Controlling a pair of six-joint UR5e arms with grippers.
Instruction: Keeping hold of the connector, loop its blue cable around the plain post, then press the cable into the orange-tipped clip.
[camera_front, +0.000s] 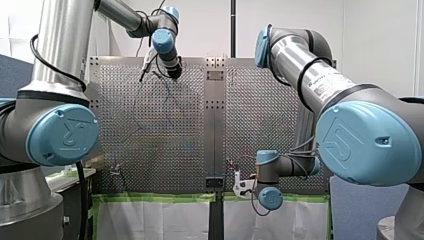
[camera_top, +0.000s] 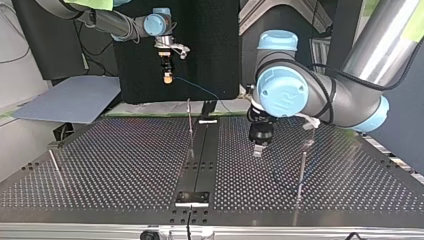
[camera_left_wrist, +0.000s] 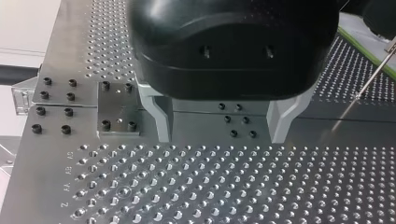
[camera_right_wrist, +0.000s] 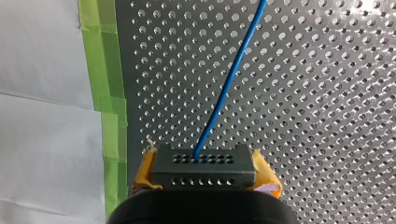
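Two yellow pads (camera_right_wrist: 144, 175) of my right gripper (camera_top: 168, 76) clamped on the sides of the black connector (camera_right_wrist: 204, 167), probably so that its holed face stays clear for the blue cable (camera_right_wrist: 229, 88) leaving it. Held high, beyond the far edge of the table (camera_top: 125, 165) in the top view, likely to keep the cable lifted off the perforations. No loop made yet, by the look of it. Left gripper (camera_left_wrist: 220, 135) with fingers spread wide and nothing between them, hovering low over the table, near a thin post (camera_top: 302, 170), perhaps waiting to guide the cable. Cannot tell which post is plain and which orange-tipped.
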